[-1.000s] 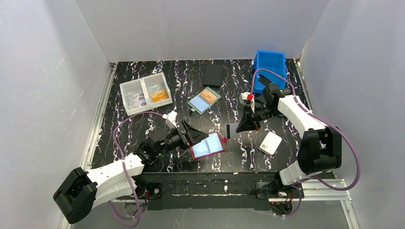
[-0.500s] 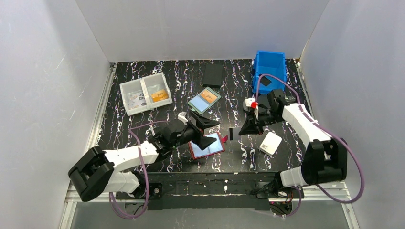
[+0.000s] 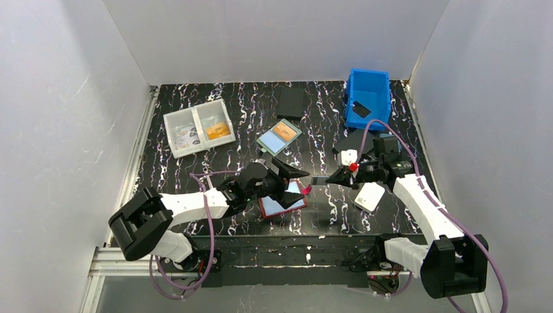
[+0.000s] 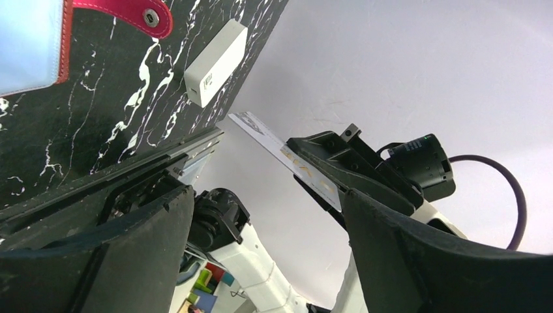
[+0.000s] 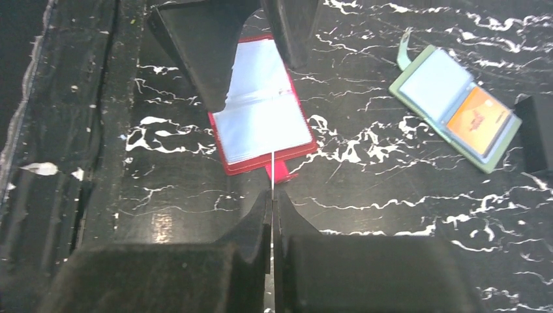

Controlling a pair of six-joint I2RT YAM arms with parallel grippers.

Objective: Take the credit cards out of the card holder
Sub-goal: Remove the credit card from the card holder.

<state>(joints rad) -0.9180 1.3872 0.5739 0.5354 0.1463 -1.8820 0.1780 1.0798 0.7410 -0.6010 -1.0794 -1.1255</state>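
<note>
The dark-red card holder (image 3: 285, 203) lies spread open near the front edge, light-blue inside; it also shows in the right wrist view (image 5: 261, 120). My right gripper (image 3: 334, 178) is shut on a thin credit card (image 3: 319, 180), held steeply tilted above the table just right of the holder. The right wrist view shows that card (image 5: 272, 175) edge-on between the shut fingers of the right gripper (image 5: 272, 199). My left gripper (image 3: 295, 181) is open and empty above the holder's right half, facing the card (image 4: 280, 153). The holder's snap tab (image 4: 124, 13) shows in the left wrist view, with the open left gripper (image 4: 267, 195).
A white box (image 3: 370, 195) lies right of the holder. A teal-framed case with an orange card (image 3: 279, 137) lies mid-table. A clear two-part box (image 3: 197, 127) is back left, a blue bin (image 3: 368, 94) back right, a black flat item (image 3: 291, 102) at the back.
My right gripper has turned almost in place with the card, tipping it steeply in front of the left gripper. My left gripper has reached forward over the holder's right half.
</note>
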